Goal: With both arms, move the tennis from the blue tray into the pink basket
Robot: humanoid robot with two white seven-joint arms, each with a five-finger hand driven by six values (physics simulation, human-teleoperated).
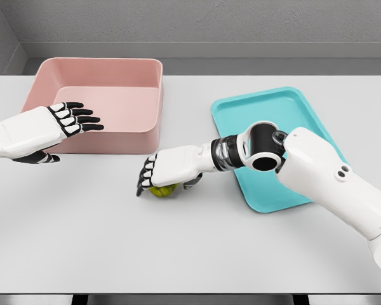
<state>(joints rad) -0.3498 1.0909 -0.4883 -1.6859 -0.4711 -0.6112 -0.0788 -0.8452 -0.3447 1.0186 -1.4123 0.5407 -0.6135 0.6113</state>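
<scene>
A yellow-green tennis ball [162, 190] shows just under my right hand [159, 184], left of the blue tray [292, 108] and in front of the pink basket [124, 82]. The right hand reaches left across the table, palm down, its fingers curled over the ball, which is mostly hidden. Whether the ball touches the table I cannot tell. My left hand [73, 119] hovers in front of the basket's near left wall, fingers stretched out and holding nothing.
The grey table [190, 254] runs to a front edge near the bottom of the picture. A grey wall stands behind the basket and tray.
</scene>
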